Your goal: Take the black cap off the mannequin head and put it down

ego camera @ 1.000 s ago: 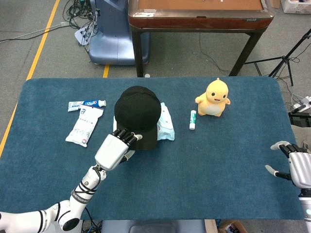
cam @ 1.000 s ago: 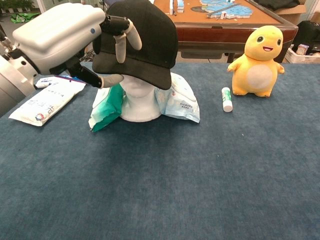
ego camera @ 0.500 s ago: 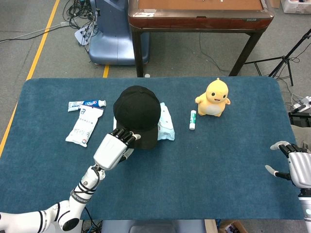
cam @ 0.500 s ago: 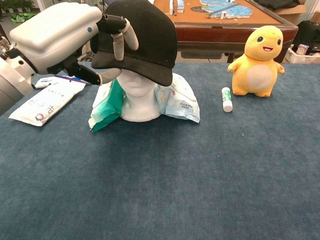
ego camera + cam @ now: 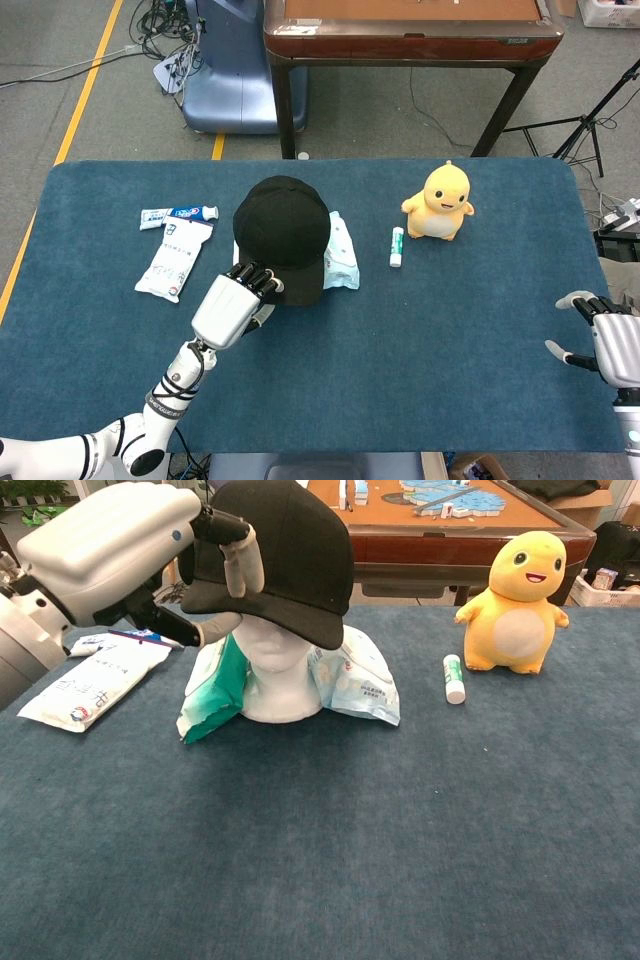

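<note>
The black cap (image 5: 282, 232) (image 5: 285, 550) sits tilted on the white mannequin head (image 5: 277, 675), lifted at the brim so the face shows beneath it. My left hand (image 5: 232, 306) (image 5: 115, 550) grips the brim from the left side, fingers (image 5: 240, 562) curled over the top and the thumb under it. In the head view the cap hides the mannequin head. My right hand (image 5: 610, 343) hangs at the table's far right edge, fingers apart and holding nothing.
Wipe packets (image 5: 355, 680) and a green packet (image 5: 215, 695) lie around the mannequin's base. A yellow plush duck (image 5: 441, 202) and a small white tube (image 5: 396, 246) lie to the right. A white pouch (image 5: 175, 258) and a toothpaste tube (image 5: 178, 215) lie left.
My left hand has raised the brim a little and drawn it leftward; the cap has tipped up, baring more of the mannequin's face. The right hand has not moved.
</note>
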